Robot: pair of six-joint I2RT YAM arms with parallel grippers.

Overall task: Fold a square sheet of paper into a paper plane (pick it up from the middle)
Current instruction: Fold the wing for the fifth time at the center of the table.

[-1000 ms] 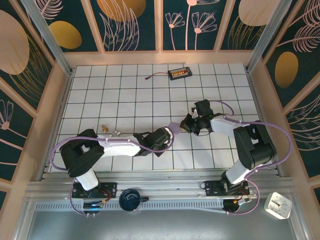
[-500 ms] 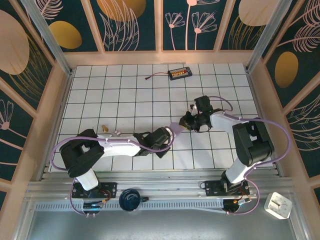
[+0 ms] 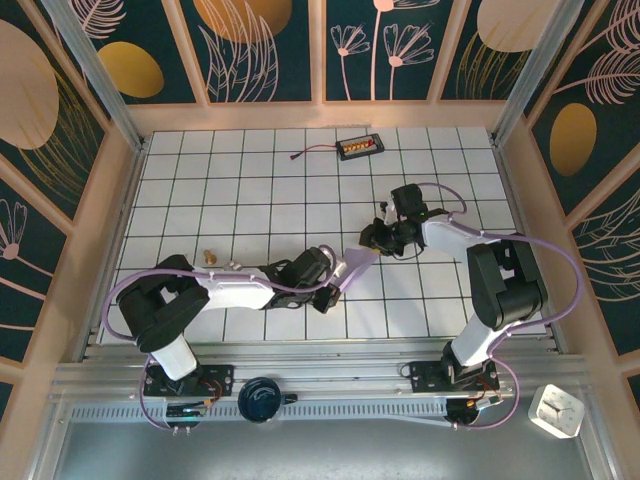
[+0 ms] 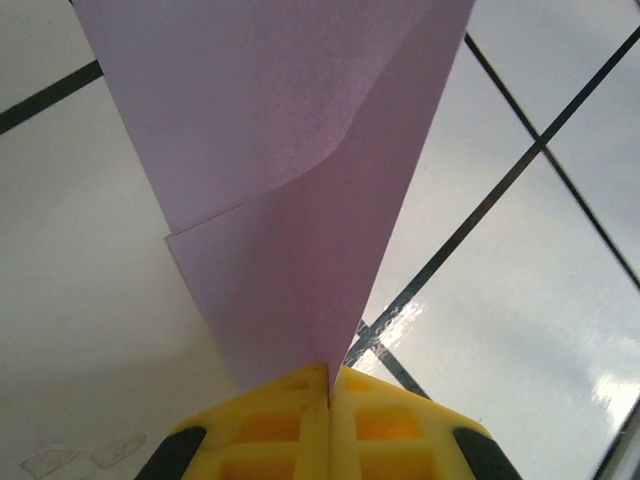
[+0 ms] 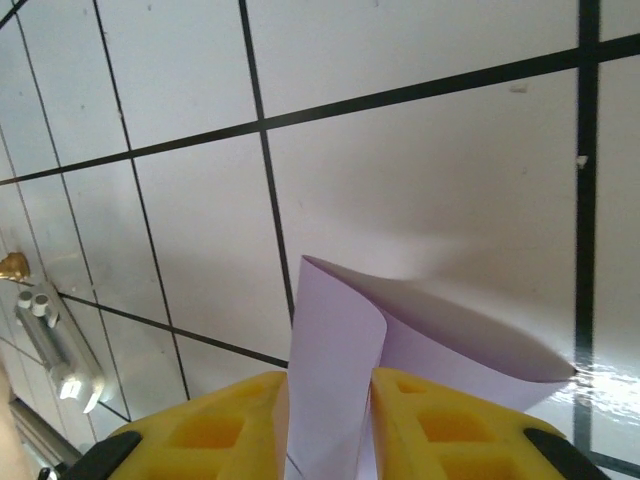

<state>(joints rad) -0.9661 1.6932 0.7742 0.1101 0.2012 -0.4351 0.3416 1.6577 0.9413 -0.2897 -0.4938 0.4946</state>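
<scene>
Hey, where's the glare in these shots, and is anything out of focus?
Left wrist view: bright glare on the glossy table at lower right, and the lavender paper looks soft up close. Right wrist view: glare patch lower right, paper shadowing the tiles. Top external view: even light, sharp.

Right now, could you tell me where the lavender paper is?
In the top view the paper is near mid-table, pinched by the left gripper, its far end inside the right gripper.
</scene>
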